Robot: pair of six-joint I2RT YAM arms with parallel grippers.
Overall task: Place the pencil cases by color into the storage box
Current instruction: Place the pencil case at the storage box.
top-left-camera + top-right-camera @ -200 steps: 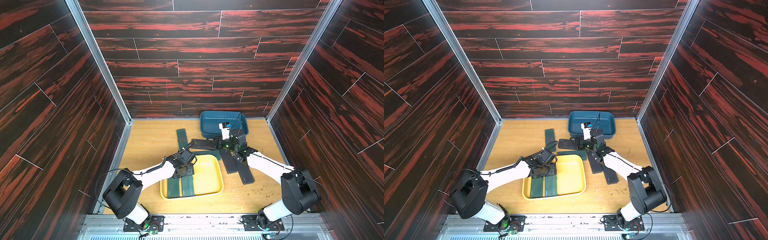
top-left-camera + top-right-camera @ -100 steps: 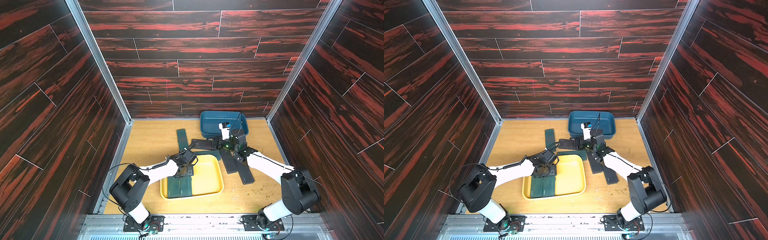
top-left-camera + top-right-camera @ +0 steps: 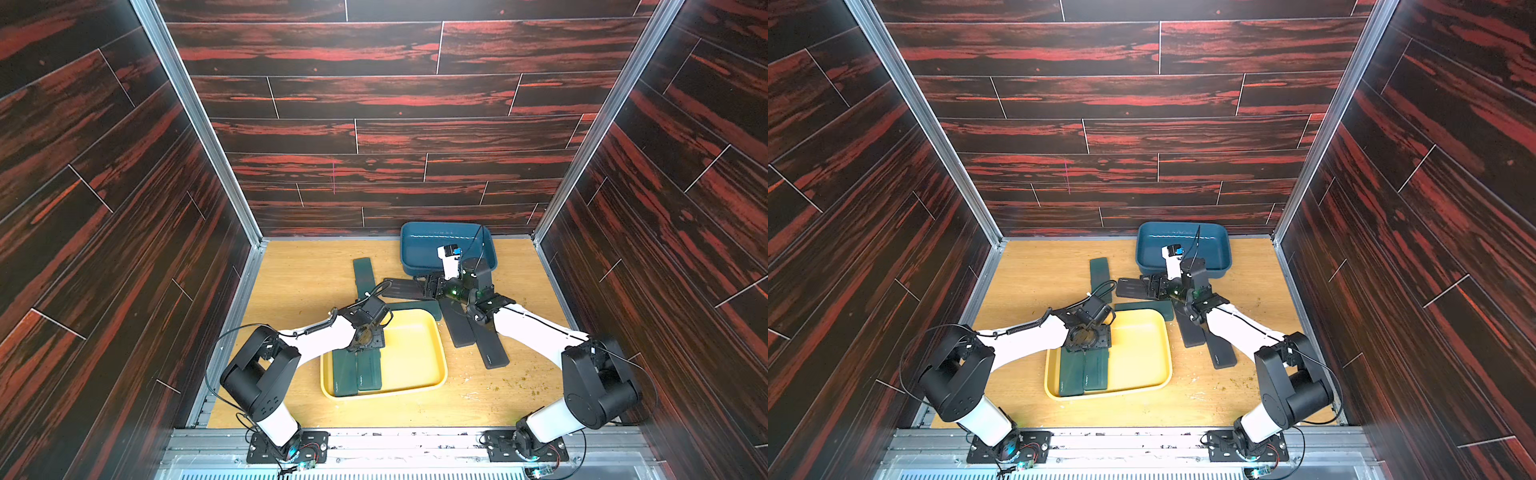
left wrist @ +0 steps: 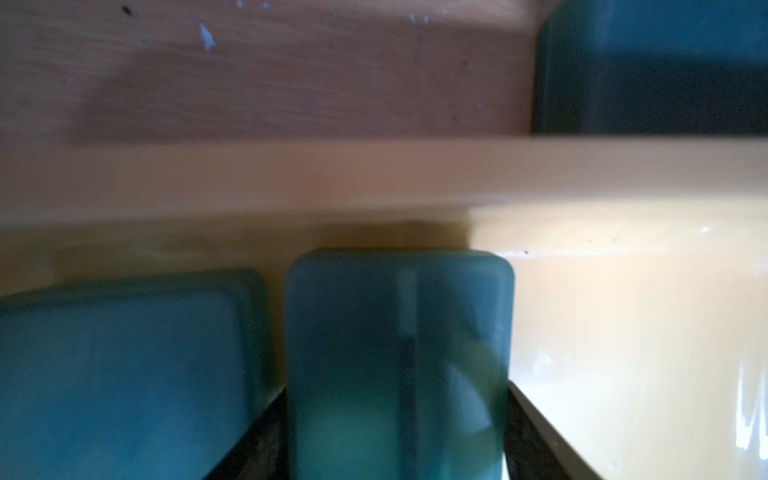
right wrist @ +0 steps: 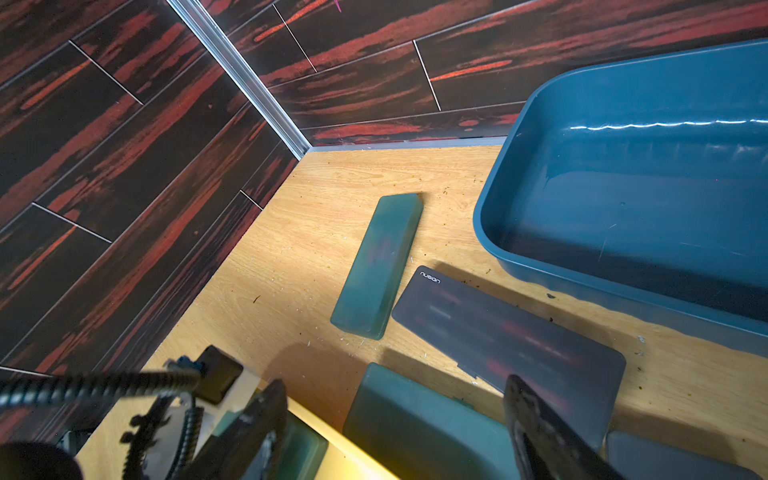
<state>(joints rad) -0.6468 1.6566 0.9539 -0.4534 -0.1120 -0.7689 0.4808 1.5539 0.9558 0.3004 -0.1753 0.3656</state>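
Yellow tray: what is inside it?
Two dark green pencil cases lie side by side at one end. From above, the left gripper covers their far ends.

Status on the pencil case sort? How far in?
Done: two green cases lie in the yellow tray. In hand: left gripper over one of them, grip unclear; right gripper open, empty. Left: two more green cases and three black cases on the table; blue bin empty.
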